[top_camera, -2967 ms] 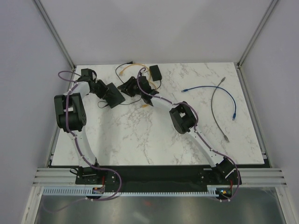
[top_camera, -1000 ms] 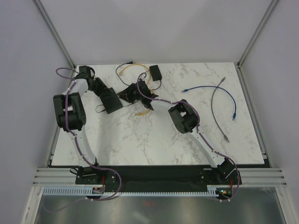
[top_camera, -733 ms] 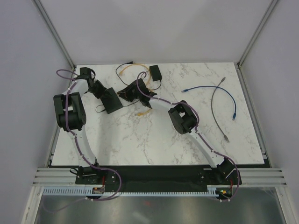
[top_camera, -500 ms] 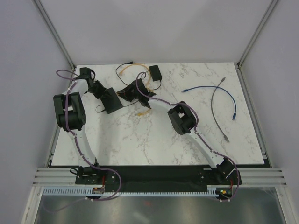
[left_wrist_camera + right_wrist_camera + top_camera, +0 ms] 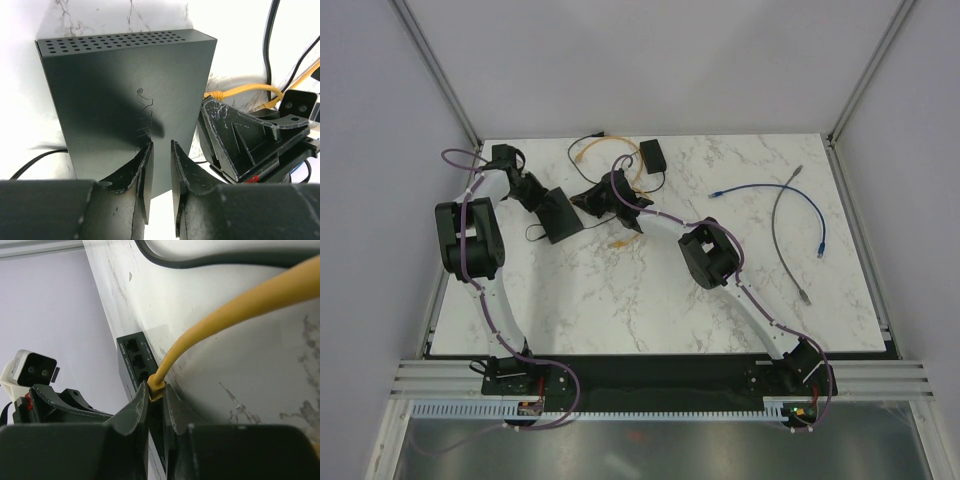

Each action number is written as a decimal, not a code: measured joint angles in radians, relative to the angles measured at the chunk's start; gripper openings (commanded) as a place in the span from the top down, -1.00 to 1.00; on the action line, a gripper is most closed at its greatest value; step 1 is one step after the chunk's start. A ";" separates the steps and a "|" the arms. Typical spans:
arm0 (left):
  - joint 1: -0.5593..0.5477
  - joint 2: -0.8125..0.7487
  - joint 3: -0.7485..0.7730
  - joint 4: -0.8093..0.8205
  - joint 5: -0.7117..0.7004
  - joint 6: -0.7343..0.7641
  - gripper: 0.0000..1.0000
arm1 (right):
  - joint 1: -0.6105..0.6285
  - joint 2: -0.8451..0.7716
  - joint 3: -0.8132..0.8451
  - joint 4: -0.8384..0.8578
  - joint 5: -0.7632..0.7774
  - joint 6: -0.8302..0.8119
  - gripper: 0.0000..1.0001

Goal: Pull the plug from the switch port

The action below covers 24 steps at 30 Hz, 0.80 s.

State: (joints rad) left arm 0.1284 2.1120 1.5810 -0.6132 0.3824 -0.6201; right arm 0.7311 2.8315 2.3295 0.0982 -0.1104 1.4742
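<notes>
The grasp on the plug is the step in hand. At the ported edge of the black network switch, the right gripper is pinched onto the yellow plug, with a finger pressed to each side of it. The plug sits in its switch port, below the open ports along that edge. Its yellow cable runs up and away from the switch.

The left gripper is at another edge of the switch, its fingers a narrow gap apart over the flat face. I cannot tell whether it clamps the switch or only leans on it.

Next, I'd judge, comes a straight pull along the port's axis, away from the switch. Any latch tab needs squeezing, and the switch needs bracing so it doesn't drag along.
</notes>
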 measured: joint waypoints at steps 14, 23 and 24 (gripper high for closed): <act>0.007 0.000 -0.010 -0.007 0.021 -0.035 0.43 | -0.019 0.012 -0.052 0.158 -0.033 0.023 1.00; 0.009 0.000 -0.018 -0.007 0.032 -0.054 0.43 | -0.019 0.008 -0.066 0.172 -0.019 0.021 1.00; 0.009 0.000 -0.020 -0.007 0.035 -0.055 0.43 | -0.019 0.006 -0.063 0.158 -0.016 0.012 1.00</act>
State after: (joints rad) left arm 0.1375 2.1120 1.5612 -0.6201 0.4179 -0.6750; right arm 0.7116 2.8380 2.2665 0.2558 -0.1261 1.4860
